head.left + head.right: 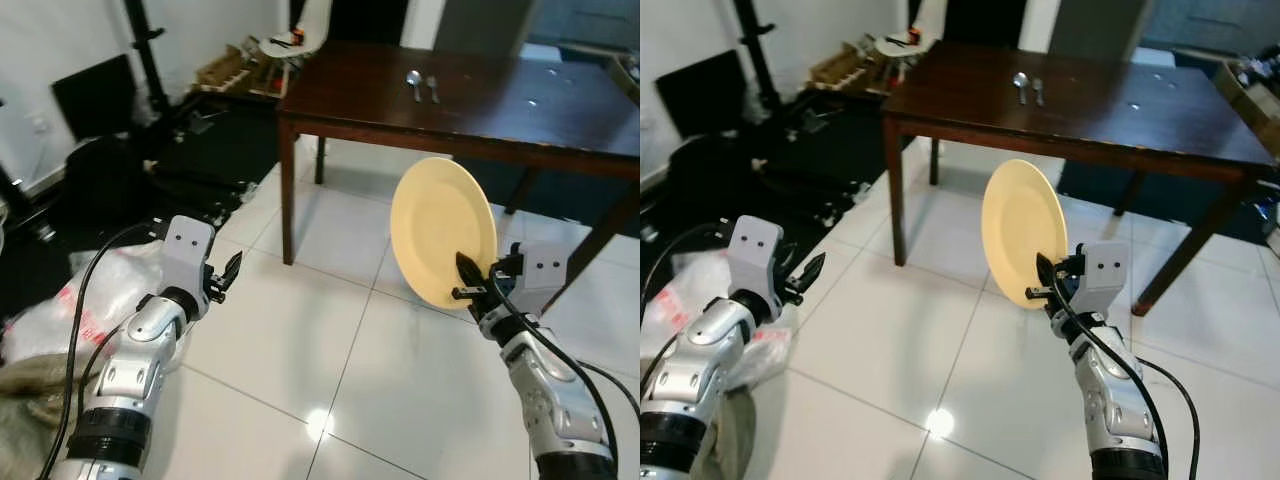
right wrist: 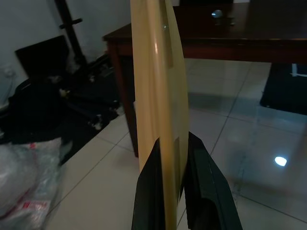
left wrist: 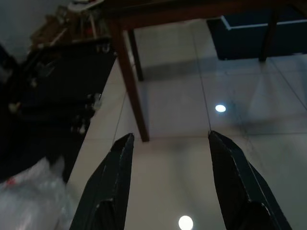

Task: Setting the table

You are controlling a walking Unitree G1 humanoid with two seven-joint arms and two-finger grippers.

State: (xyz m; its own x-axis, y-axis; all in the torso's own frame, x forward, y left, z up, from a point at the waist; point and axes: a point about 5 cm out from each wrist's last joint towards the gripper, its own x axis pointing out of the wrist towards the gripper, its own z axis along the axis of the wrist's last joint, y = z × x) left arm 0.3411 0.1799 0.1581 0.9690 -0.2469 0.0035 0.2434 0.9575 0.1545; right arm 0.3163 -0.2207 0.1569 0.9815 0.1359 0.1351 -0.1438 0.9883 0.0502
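- The right gripper [image 1: 470, 280] is clenched on the lower rim of a pale yellow plate [image 1: 442, 232]. One black finger lies on each face of the plate, as the right wrist view shows.
- The plate stands on edge, nearly upright, above the white tiled floor [image 1: 300, 330]. It is held in the air on the right side of the scene, nearer than the table and touching nothing but the gripper.
- The left gripper [image 1: 226, 276] is released; its two fingers [image 3: 112, 177] stand apart with nothing between them. It hovers over the floor on the left, well apart from the plate.
- A dark wooden table [image 1: 480, 100] stands at the far side of the scene, right of centre. Its near left leg [image 1: 287, 190] rests on the tiles.
- A spoon [image 1: 414, 82] and a fork [image 1: 433, 88] lie side by side on the far part of the tabletop, just beside each other.
- A crumpled clear plastic bag [image 1: 75, 305] with red print lies on the floor at the near left, beside the left arm.
- Dark equipment and cables [image 1: 190, 150] lie against the far left wall.
- A blue mat [image 3: 249, 36] lies on the floor under the table.
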